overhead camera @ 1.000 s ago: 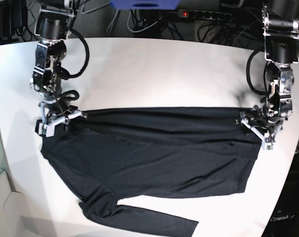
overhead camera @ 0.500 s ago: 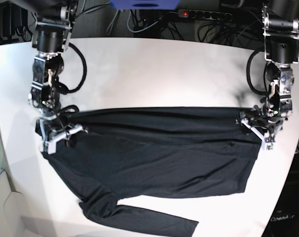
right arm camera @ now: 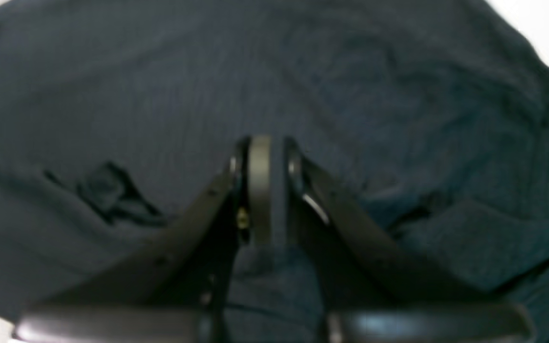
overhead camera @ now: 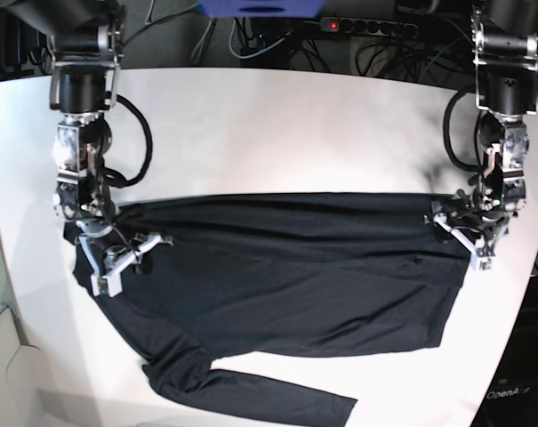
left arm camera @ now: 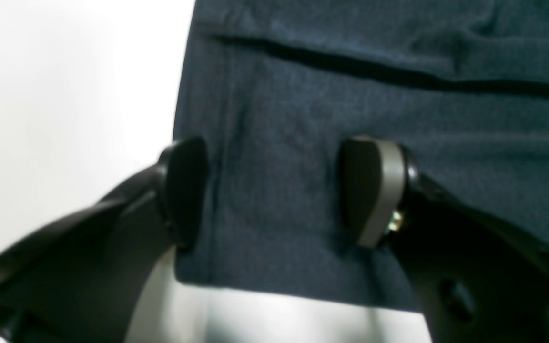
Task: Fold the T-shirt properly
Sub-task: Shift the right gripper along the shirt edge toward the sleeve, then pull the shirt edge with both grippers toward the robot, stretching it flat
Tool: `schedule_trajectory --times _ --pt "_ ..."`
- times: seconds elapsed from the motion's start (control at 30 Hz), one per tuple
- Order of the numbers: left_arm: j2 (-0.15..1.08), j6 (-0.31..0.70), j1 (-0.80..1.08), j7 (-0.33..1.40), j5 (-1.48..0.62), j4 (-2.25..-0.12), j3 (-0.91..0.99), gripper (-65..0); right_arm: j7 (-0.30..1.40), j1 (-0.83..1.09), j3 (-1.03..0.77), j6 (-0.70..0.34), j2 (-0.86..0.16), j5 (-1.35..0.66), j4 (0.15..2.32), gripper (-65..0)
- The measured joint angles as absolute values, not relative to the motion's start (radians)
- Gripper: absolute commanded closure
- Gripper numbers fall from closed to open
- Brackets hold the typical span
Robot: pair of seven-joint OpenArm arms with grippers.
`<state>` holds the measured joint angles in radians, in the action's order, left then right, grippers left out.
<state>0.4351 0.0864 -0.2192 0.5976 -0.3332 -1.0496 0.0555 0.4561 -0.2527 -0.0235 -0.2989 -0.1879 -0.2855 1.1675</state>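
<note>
Two grippers, one shirt, that's basically the whole scene. On the left of the base view, the right gripper [overhead camera: 117, 258] has its jaws nearly shut above the fabric, with nothing in them; the wrist cam shows cloth below the fingers [right arm camera: 260, 190]. What it's hovering over is the one plain dark charcoal long-sleeved knit T-shirt [overhead camera: 277, 276], which lies spread sideways across the round white table [overhead camera: 286, 124], folded over lengthwise, with a single sleeve trailing toward the near edge. Over on the right side, the left gripper [overhead camera: 471, 233] sits at the shirt's hem end with its jaws spread wide, and the two black finger pads [left arm camera: 184, 190] straddle the hem corner without squeezing it. Behind the table, one power strip [overhead camera: 366, 27] with a red light sits among cables.
</note>
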Motion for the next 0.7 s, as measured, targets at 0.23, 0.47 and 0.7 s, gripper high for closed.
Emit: schedule_trajectory --times 0.23,0.47,0.7 --pt "0.435 0.086 -0.218 0.594 -0.333 -1.05 0.053 -43.3 0.459 -0.324 0.047 -0.299 -0.254 -0.293 1.146 -26.5" --pt "0.43 0.083 -0.216 0.594 -0.33 -1.054 0.05 -43.3 0.445 -0.529 0.046 -0.299 -0.264 -0.289 0.865 -30.6" --pt "0.429 0.083 -0.216 0.596 -0.329 -1.055 0.053 -43.3 0.398 -0.497 0.043 -0.299 -0.263 -0.295 0.828 -26.6"
